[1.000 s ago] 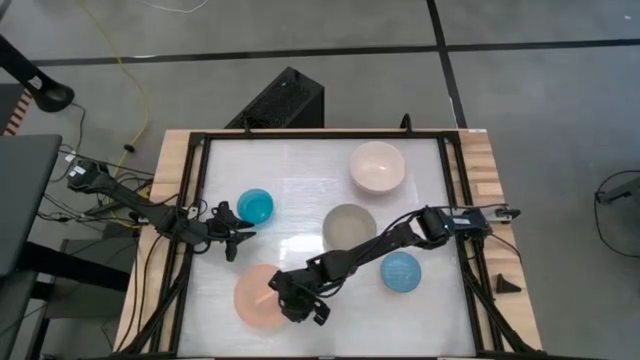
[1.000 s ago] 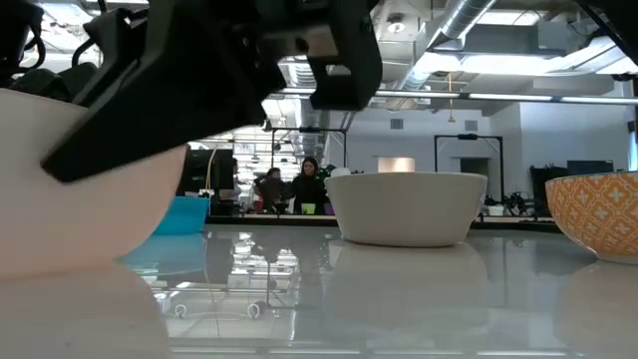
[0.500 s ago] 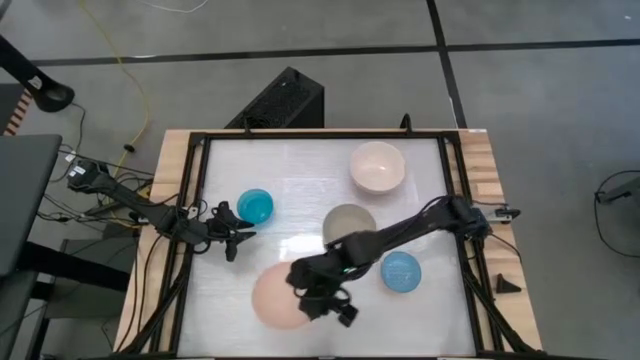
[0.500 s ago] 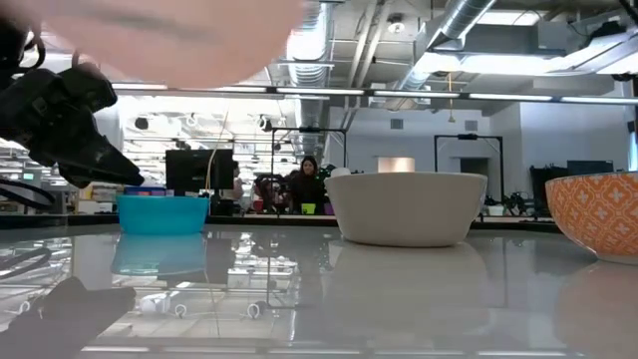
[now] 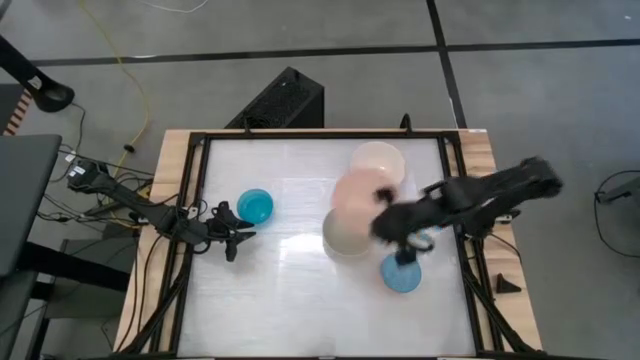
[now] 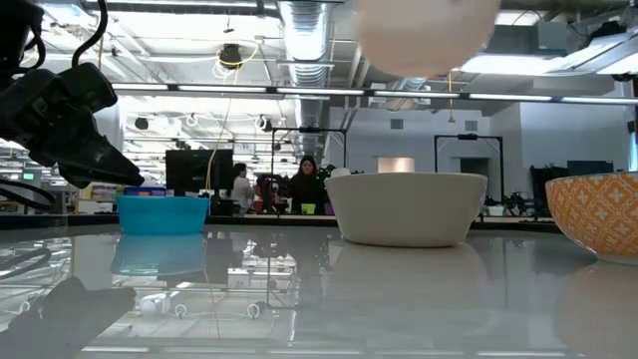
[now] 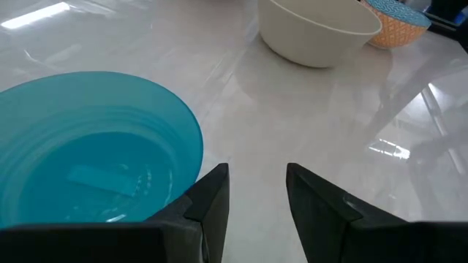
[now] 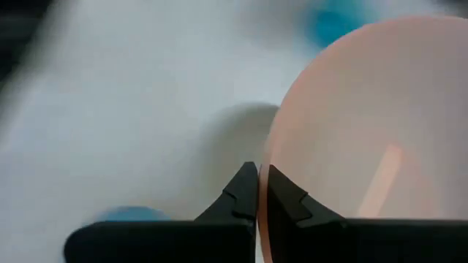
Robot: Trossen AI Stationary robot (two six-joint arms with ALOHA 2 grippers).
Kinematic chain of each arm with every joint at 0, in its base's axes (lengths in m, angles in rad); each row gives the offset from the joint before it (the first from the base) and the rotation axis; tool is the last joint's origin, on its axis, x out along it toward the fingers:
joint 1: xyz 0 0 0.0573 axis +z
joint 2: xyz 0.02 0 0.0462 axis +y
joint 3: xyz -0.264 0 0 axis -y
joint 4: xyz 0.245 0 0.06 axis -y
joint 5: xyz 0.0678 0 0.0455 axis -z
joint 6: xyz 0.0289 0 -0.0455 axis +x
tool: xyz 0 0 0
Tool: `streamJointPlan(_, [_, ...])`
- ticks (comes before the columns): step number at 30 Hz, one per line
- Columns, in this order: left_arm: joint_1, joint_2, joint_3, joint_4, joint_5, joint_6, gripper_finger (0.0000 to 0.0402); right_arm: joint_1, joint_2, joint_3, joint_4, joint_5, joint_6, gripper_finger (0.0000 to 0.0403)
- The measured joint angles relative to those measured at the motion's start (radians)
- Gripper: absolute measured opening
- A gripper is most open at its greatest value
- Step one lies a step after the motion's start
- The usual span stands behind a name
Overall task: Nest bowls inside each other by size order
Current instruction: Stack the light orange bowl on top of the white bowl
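Observation:
My right gripper (image 5: 388,216) is shut on the salmon-orange bowl (image 5: 358,192), high above the table; the bowl also shows in the low view (image 6: 424,35). Below it stand the grey-beige bowl (image 5: 340,238) and the pale pink-white bowl (image 5: 380,155), both partly hidden. The light blue bowl (image 5: 400,274) stands nearer the front. The teal bowl (image 5: 255,206) stands at the left. My left gripper (image 7: 256,197) is open just beside the teal bowl (image 7: 88,146), touching nothing. My right gripper pinches the salmon bowl's rim (image 8: 266,172) between its two fingers, one finger inside the bowl and one outside. It holds the rim on the side toward the table's right. The bowl is lifted clear of the table.
A black frame (image 5: 195,200) runs around the white table top. There is free room along the near left of the table. People and equipment show in the room behind (image 6: 304,184).
My right gripper has lifted the salmon bowl from the table's near left and carried it up and toward the far right, over the grey-beige and pink-white bowls. The other bowls have stayed where they were.

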Motion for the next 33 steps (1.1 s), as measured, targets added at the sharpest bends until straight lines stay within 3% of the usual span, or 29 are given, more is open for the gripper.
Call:
streamJointPlan(3, [0.000,0.000,0.000,0.000,0.000,0.000,0.0125,-0.127,-0.183,-0.210,0.202,0.100,0.041,0.0031])
streamJointPlan(6, [0.000,0.000,0.000,0.000,0.000,0.000,0.0125,-0.265,-0.276,-0.372,0.389,0.036,0.048,0.0031])
streamJointPlan(13, [0.000,0.000,0.000,0.000,0.000,0.000,0.0125,-0.524,-0.240,-0.506,0.469,-0.026,0.022,0.0031])
streamJointPlan(26, [0.000,0.000,0.000,0.000,0.000,0.000,0.0125,-0.580,0.009,-0.499,0.563,-0.040,0.095,0.0033])
streamJointPlan(33, [0.000,0.000,0.000,0.000,0.000,0.000,0.0125,-0.592,0.062,-0.499,0.571,-0.041,0.116,0.0038])
